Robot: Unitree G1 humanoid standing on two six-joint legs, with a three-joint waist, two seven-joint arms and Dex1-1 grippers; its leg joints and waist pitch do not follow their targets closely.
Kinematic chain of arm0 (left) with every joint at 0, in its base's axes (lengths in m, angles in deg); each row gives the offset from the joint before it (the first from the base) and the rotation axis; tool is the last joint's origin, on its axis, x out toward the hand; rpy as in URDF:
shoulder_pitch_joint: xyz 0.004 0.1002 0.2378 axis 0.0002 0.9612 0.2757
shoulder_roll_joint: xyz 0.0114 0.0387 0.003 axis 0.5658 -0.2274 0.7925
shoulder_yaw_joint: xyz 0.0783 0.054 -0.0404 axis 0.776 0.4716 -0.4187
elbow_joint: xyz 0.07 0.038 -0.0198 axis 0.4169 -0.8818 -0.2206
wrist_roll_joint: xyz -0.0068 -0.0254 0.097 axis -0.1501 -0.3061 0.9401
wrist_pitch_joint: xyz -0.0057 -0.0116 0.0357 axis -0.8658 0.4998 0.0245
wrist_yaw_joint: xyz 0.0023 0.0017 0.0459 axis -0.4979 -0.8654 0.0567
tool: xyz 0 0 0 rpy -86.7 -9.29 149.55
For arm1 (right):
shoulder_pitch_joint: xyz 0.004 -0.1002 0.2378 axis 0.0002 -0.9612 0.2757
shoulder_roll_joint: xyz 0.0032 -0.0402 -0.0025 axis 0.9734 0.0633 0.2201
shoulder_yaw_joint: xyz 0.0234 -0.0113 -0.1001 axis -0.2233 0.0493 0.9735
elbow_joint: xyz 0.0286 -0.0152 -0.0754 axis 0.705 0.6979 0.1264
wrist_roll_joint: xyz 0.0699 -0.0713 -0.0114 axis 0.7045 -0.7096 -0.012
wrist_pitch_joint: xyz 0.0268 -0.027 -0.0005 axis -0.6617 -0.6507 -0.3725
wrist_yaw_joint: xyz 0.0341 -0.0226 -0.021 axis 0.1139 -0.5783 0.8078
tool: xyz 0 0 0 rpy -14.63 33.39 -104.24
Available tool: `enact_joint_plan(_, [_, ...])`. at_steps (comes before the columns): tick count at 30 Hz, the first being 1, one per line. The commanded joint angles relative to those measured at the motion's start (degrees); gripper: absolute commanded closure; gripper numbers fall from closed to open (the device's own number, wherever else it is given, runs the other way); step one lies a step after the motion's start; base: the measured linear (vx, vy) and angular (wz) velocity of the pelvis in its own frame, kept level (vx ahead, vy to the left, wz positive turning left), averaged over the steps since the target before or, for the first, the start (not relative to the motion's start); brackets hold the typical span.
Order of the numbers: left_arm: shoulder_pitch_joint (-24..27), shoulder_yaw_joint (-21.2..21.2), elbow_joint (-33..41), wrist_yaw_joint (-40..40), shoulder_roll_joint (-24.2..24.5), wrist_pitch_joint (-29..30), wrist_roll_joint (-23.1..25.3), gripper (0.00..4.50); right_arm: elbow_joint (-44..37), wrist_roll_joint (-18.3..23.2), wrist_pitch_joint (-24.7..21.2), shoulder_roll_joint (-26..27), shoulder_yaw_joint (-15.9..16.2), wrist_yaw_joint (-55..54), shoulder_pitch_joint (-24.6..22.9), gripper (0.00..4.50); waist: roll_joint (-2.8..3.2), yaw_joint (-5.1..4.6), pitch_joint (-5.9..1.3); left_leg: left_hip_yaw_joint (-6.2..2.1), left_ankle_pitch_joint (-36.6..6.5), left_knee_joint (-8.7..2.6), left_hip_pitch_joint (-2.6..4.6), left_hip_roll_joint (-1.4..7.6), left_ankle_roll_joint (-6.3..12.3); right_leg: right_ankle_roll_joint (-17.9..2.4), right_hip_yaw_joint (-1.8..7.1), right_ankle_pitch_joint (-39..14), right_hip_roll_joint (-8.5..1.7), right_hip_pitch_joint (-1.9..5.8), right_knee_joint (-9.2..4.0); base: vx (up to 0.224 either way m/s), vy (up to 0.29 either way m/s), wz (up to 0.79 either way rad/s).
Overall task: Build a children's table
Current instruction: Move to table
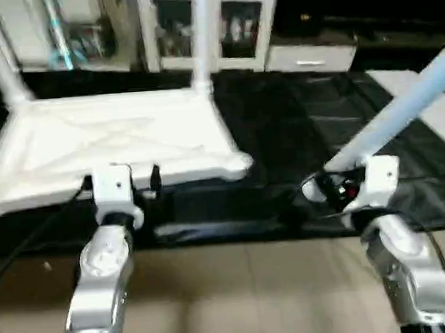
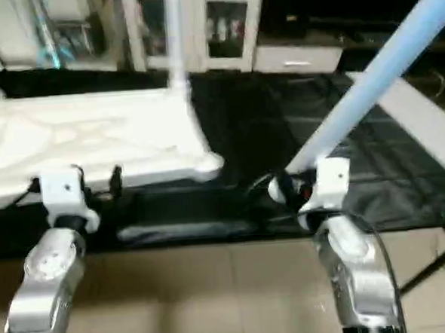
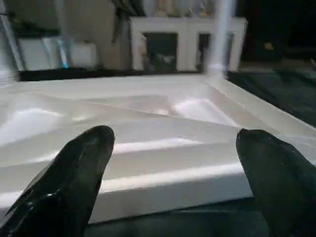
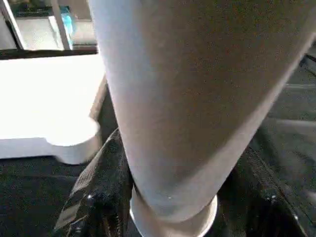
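The tabletop (image 1: 115, 139) lies underside up on the black mat (image 1: 296, 132), two legs (image 1: 200, 39) already standing in its far corner sockets. The left gripper (image 3: 173, 163) hovers at the tabletop's near edge, fingers (image 3: 74, 177) spread wide and empty. The right gripper (image 1: 330, 190) pinches a loose leg (image 1: 400, 110) near its thick end, slanting up over the mat's right side.
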Motion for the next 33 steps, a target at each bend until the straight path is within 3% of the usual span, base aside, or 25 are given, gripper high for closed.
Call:
enact_joint_plan(1, [0.6,-0.6,0.5,0.3,0.0,-0.7,0.0,0.05,-0.5,0.0,1.8,-0.8,0.5,1.1,1.3,2.59,2.77,-0.95,-2.94,-3.3,-29.1,-13.43,1.54,4.78,3.62,-6.0,-2.84,-9.6,5.4,-0.49,4.57,-0.101,0.317,0.2])
enact_joint_plan(2, [0.7,-0.4,0.6,0.1,0.1,-0.8,0.2,0.05,-0.3,0.2,1.9,-0.9,0.7,1.5,1.5,2.59,3.2,-0.71,-2.45,-3.31,-31.4,-13.78,1.12,4.7,2.55,-5.8,-3.21,-5.8,5.41,-0.3,4.17,-0.084,0.286,0.09])
enact_joint_plan(3, [0.6,0.1,0.8,0.3,0.4,-0.6,1.3,0.05,0.0,-0.1,2.2,-1.0,1.2,2.0,1.8,2.59,3.5,-0.05,-2.13,-3.31,-36.4,-13.83,1.17,5.09,-1.69,-6.0,-3.38,-1.4,4.81,-0.35,2.87,-0.084,0.286,0.09])
enact_joint_plan(4, [0.6,0.3,0.9,0.4,0.4,-0.6,1.6,0.05,0.0,-0.2,2.3,-1.0,1.3,2.1,1.9,2.59,3.02,0.37,-2.63,-4.13,-38.1,-13.17,1.81,6.02,-7.67,-5.1,-2.41,2.2,3.4,0.58,0.56,-0.07,0.214,0.11])
enact_joint_plan(5, [0.3,0.9,1.1,0.5,0.7,-0.2,2.5,0.05,0.4,-0.5,2.5,-0.8,1.4,2.2,2.3,2.59,2.55,0.71,-2.83,-4.83,-37.6,-13.28,2.18,7.22,-10.39,-4.8,-1.59,1.7,2.55,1.06,-0.11,-0.058,0.153,0.11])
enact_joint_plan(6, [0.1,1.2,1.1,0.5,0.8,0.0,2.7,0.05,0.5,-0.5,2.5,-0.6,1.3,2.0,2.5,2.59,1.24,0.88,-3.24,-6.2,-32.6,-13.49,2.71,9.49,-9.87,-3.1,-0.27,-2.0,1.59,1.68,-0.28,-0.058,0.153,0.11])
enact_joint_plan(7, [-0.2,0.8,1.3,0.3,0.1,0.7,1.3,0.05,0.9,-0.3,2.0,-0.4,0.7,1.6,3.0,2.59,2.01,1.0,-2.98,-6.32,-29.1,-14.02,2.41,9.89,-9.73,-3.4,-0.07,-3.9,1.9,1.32,0.69,-0.068,0.13,0.19])
enact_joint_plan(9, [-0.3,0.4,1.3,0.3,-0.3,0.9,0.5,0.05,1.0,-0.3,2.0,-0.4,0.5,1.5,3.1,2.59,2.13,1.09,-3.15,-4.84,-23.8,-14.36,1.38,8.86,-7.22,-1.8,-0.09,-5.1,2.96,1.19,1.78,-0.067,0.089,0.22])
enact_joint_plan(11, [-0.4,0.6,1.5,0.0,0.1,1.0,0.9,0.05,1.3,-0.1,2.0,-0.7,0.3,1.3,3.1,2.59,1.8,1.42,-3.08,-2.25,-25.0,-13.79,-0.25,5.96,-7.52,-1.2,0.65,-5.9,2.43,1.75,-0.02,-0.061,-0.015,0.06])
enact_joint_plan(12, [-0.6,0.9,1.5,-0.5,0.5,1.0,1.2,0.05,1.2,0.3,1.9,-0.7,0.1,1.3,3.1,2.59,0.46,2.26,-2.64,-0.92,-27.6,-10.8,-1.58,3.42,-7.11,-2.1,3.19,-13.6,-1.78,1.68,-4.43,-0.057,-0.049,-0.01])
enact_joint_plan(13, [-0.8,1.0,1.3,-1.0,0.6,0.9,1.2,0.05,1.0,0.5,1.3,-0.8,0.0,1.4,3.0,2.59,-0.81,3.54,-2.93,0.12,-20.3,-8.28,-1.87,2.87,-3.26,-3.0,5.07,-24.5,-6.08,2.28,-6.59,-0.023,-0.084,-0.12])
enact_joint_plan(14, [-0.9,1.0,1.3,-1.1,0.6,0.9,1.2,0.05,0.9,0.6,1.2,-0.8,0.0,1.4,2.9,2.59,-1.23,4.15,-2.99,0.25,-14.7,-7.63,-2.13,3.43,-1.05,-3.0,5.54,-27.2,-7.21,2.91,-7.24,-0.013,-0.066,-0.13])
enact_joint_plan(15, [-1.2,1.1,1.0,-1.2,0.4,0.6,1.2,0.05,0.5,0.9,0.6,-0.7,-0.1,1.4,2.8,2.59,-1.2,4.89,-2.97,0.53,-7.1,-8.25,-2.19,4.19,1.56,-4.1,4.77,-25.1,-6.02,3.02,-6.84,-0.013,-0.066,-0.13])
enact_joint_plan(16, [-1.3,1.1,1.0,-1.2,0.4,0.6,1.2,0.05,0.5,0.9,0.5,-0.7,-0.1,1.4,2.8,2.59,-0.61,4.68,-2.92,0.88,-6.4,-9.88,-2.06,4.92,2.15,-5.6,3.19,-20.5,-3.51,2.75,-5.77,0.0,0.0,0.0])
enact_joint_plan(18, [-1.5,1.3,0.8,-1.1,-0.1,0.2,1.2,0.05,-0.1,0.9,0.4,-0.5,-0.1,1.1,2.4,2.59,0.06,4.07,-3.09,0.98,-11.8,-11.14,-1.33,5.59,0.69,-7.6,2.36,-12.4,-1.45,2.23,-4.49,0.0,0.0,0.0])
enact_joint_plan(20, [-1.6,1.5,0.8,-1.1,-0.1,0.3,1.3,0.05,-0.1,1.0,0.5,-0.4,-0.1,1.0,2.3,2.59,0.06,3.75,-3.07,1.03,-15.5,-11.32,-1.29,5.51,-0.61,-8.6,2.46,-8.0,-1.53,2.33,-4.18,0.0,0.0,0.0])
enact_joint_plan(23, [-1.8,1.3,0.9,-0.7,0.0,1.4,1.5,0.05,-0.3,1.2,0.2,-0.2,-0.1,0.9,2.1,2.59,-0.26,3.85,-3.21,1.67,-12.5,-10.96,-1.36,5.33,1.11,-9.5,2.78,-3.0,-2.02,2.8,-4.17,0.0,0.0,0.0])
enact_joint_plan(25, [-2.1,1.2,0.9,-0.3,0.0,1.4,1.7,0.05,-0.5,1.2,-0.2,-0.1,-0.1,1.0,2.1,2.59,0.16,3.4,-3.43,0.55,-10.3,-11.41,-0.4,6.76,-0.41,-9.5,1.81,1.9,-0.06,2.83,-3.32,0.0,0.0,0.0])
enact_joint_plan(27, [-2.0,1.1,1.1,-0.2,0.0,1.4,1.8,0.05,-0.4,1.2,-0.3,0.0,0.1,1.1,2.1,2.59,1.34,2.47,-3.66,-2.23,-9.7,-12.77,1.04,9.88,-2.14,-8.0,0.41,1.6,2.22,2.06,-1.16,0.0,0.0,0.0])
enact_joint_plan(28, [-2.0,1.1,1.1,-0.2,0.0,1.4,1.8,0.05,-0.4,1.2,-0.3,0.0,0.1,1.1,2.1,2.59,1.8,2.01,-3.56,-3.51,-9.7,-13.79,1.62,11.7,-1.08,-6.6,0.31,-2.1,2.84,0.9,0.54,0.017,-0.06,0.05])
enact_joint_plan(29, [-2.0,1.1,1.1,-0.2,0.0,1.4,1.9,0.05,-0.3,1.3,-0.4,0.0,0.2,1.1,2.3,2.59,1.63,1.72,-3.71,-4.1,-9.1,-14.18,2.03,12.31,0.23,-6.1,0.25,-3.2,3.09,0.39,1.3,0.011,-0.108,0.09])
enact_joint_plan(30, [-2.0,1.1,1.1,-0.2,0.0,1.4,1.9,0.05,-0.3,1.3,-0.5,0.0,0.3,1.1,2.4,2.59,1.28,1.48,-3.6,-4.79,-7.7,-14.73,2.2,12.92,4.05,-6.3,0.41,-4.6,3.24,-0.59,2.45,0.011,-0.108,0.09])
enact_joint_plan(31, [-2.1,1.1,1.0,-0.1,0.0,1.4,1.9,0.05,-0.2,1.3,-0.5,0.0,0.3,1.1,2.5,2.59,0.75,1.17,-3.61,-4.08,-7.7,-14.65,1.66,11.93,9.32,-8.4,0.74,-4.0,2.91,-0.49,2.29,-0.01,-0.16,0.07])
enact_joint_plan(32, [-2.1,1.1,1.1,-0.1,0.0,1.4,2.0,0.05,-0.2,1.3,-0.5,0.1,0.5,1.1,2.6,2.59,0.41,1.12,-3.72,-3.48,-7.7,-14.43,1.34,11.1,11.88,-10.8,0.89,-2.8,2.54,-0.14,1.55,-0.025,-0.216,0.01])
enact_joint_plan(33, [-2.1,1.1,1.1,-0.1,0.0,1.5,2.0,0.05,-0.2,1.3,-0.5,0.1,0.6,1.2,2.6,2.59,-0.52,1.19,-3.75,-1.47,-8.7,-13.26,-0.01,8.81,15.96,-20.0,1.04,0.0,1.23,0.67,-1.1,-0.025,-0.216,0.01])
